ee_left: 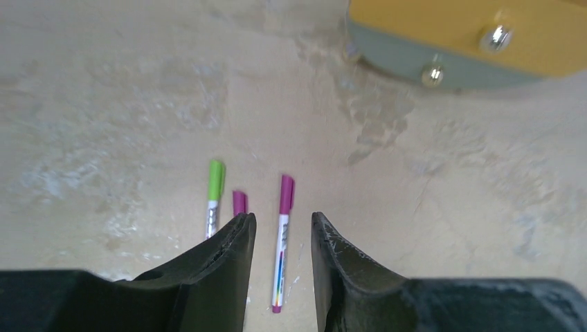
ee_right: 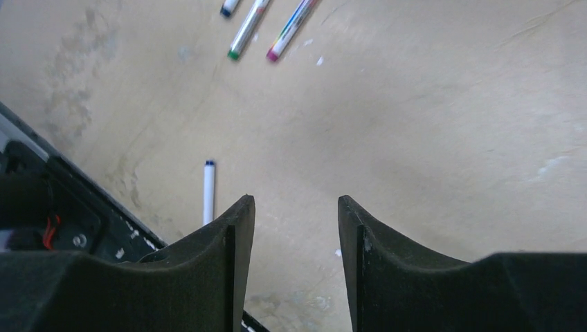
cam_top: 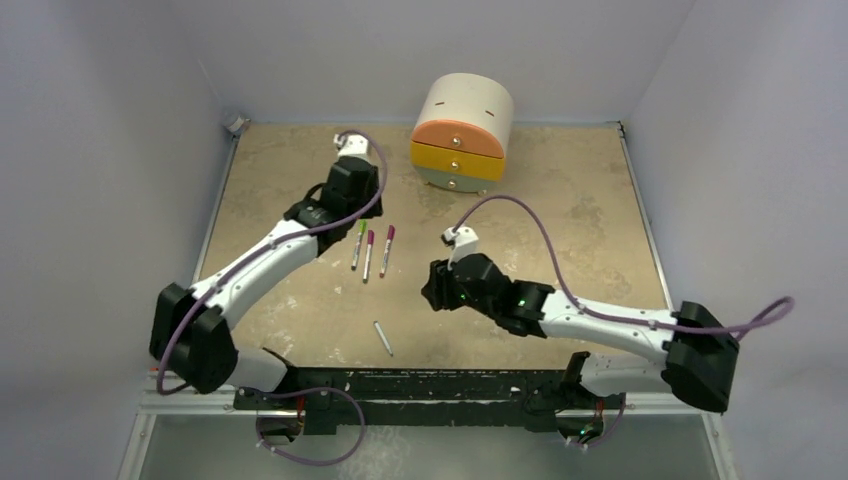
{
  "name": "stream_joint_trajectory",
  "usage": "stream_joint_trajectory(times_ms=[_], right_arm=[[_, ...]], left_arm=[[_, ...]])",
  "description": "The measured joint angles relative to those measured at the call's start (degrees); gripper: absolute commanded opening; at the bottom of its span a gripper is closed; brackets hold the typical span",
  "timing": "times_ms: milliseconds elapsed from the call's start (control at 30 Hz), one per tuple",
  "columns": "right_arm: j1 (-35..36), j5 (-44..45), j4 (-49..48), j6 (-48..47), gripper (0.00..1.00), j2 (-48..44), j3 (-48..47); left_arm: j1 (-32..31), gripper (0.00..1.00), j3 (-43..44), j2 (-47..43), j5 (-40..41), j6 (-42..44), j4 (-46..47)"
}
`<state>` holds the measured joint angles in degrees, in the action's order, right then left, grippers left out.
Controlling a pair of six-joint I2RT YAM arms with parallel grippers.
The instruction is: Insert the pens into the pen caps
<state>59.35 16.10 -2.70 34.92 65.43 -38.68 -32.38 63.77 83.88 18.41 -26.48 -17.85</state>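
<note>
Well, L tool (ee_left: 282, 218) & R tool (ee_right: 294, 202) both gape empty; lone pen (cam_top: 383, 338) at R's 8 o'clock looks light, stiff, slick, so grab mid-barrel.

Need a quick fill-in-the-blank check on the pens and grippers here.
1. ____ capped pens lie side by side on the table.
2. In the top view, the leftmost one's cap is ____.
3. The left gripper and right gripper both hold ____.
Missing: three; green; nothing.
</note>
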Motion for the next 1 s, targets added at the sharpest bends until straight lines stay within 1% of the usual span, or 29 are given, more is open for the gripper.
stream_joint_trajectory(times_ms=[33,133,267,367,567,667,767,800,867,900,967,1000], right_arm=[[0.94,-0.42,-0.66,0.00,0.51,2.49,-0.35],[4.13,-0.74,-1.01,0.00,0.53,9.77,-2.58],[9.40,-0.42,0.20,0.11,0.53,21.27,-10.16],[13.03,-0.37,0.50,0.31,0.52,28.13,-15.89],[18.05,0.07,3.67,1.90,0.51,36.83,-25.29],[19.50,1.07,6.25,3.19,0.51,40.11,-28.65],[20.24,1.75,9.18,4.70,0.50,41.64,-29.79],[20.31,2.25,10.32,5.25,0.45,41.72,-29.79],[20.24,2.95,12.31,6.03,0.32,41.72,-29.79],[20.22,3.21,12.94,6.12,0.23,41.72,-29.81],[20.20,3.82,14.01,6.51,0.07,41.70,-29.83],[20.20,3.89,14.23,6.62,0.03,41.70,-29.81]], left_arm=[[0.76,0.35,0.50,-3.26,0.20,-0.11,-0.04],[3.32,0.36,1.22,-7.89,0.83,-0.22,-0.11],[6.69,0.37,1.01,-14.05,2.86,-0.50,-2.08],[9.18,0.36,-1.25,-17.53,4.44,-0.55,-3.23],[15.87,0.36,-7.13,-17.66,2.05,-1.53,-7.06],[16.57,0.36,-7.93,-17.66,0.63,-1.55,-8.63],[16.59,0.36,-7.93,-17.88,-0.81,-1.53,-8.57],[16.61,0.36,-7.93,-17.90,-1.22,-1.53,-8.55],[16.61,0.36,-7.93,-17.99,-1.88,-1.51,-8.52],[16.61,0.36,-7.93,-18.01,-2.25,-1.49,-8.50],[16.61,0.36,-7.93,-18.01,-2.82,-1.44,-8.44],[16.61,0.36,-7.93,-18.01,-3.04,-1.44,-8.41]])
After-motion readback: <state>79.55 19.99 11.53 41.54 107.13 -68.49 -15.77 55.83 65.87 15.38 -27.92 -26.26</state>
